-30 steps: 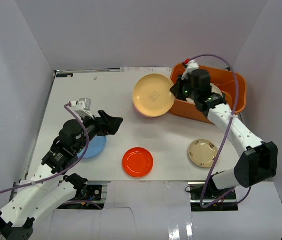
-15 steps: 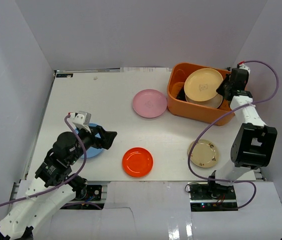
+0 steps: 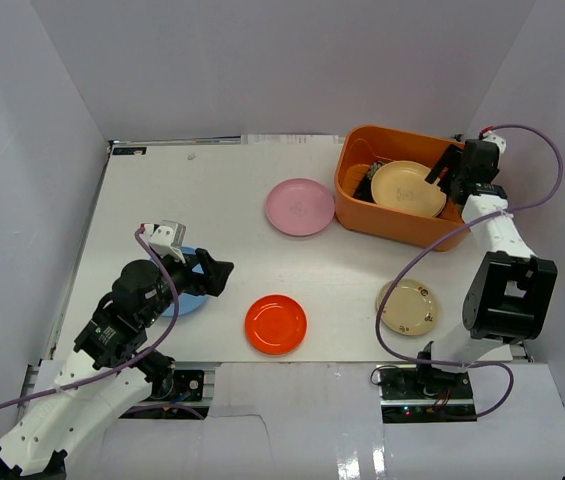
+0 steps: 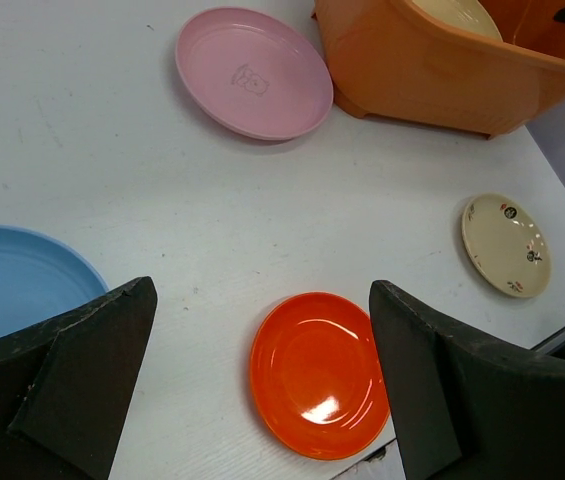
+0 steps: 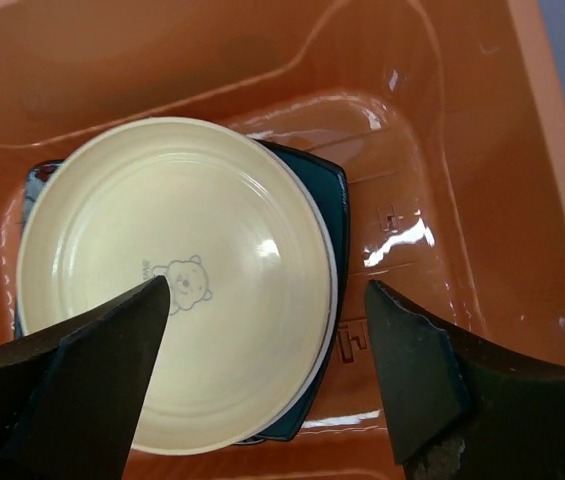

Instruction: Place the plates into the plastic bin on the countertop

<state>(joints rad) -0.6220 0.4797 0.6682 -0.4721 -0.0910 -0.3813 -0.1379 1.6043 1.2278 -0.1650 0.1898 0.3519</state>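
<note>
White countertop (image 3: 222, 190) within white walls (image 3: 262, 70), bearing pink plate (image 3: 300, 206), red-orange plate (image 3: 275, 323), beige plate (image 3: 406, 306) and light blue plate (image 4: 22, 275); yellow plate (image 5: 172, 280) lies atop dark teal plate (image 5: 332, 200) inside orange plastic bin (image 3: 382, 222); my left gripper (image 4: 260, 290) and my right gripper (image 5: 264, 290) gape wide, holding nothing.

No legible text. Yellow plate (image 5: 112, 300) bears a small bear print (image 5: 190, 278) with lettering too tiny to read. Pink plate (image 4: 253, 72): similar faint print, unreadable.
</note>
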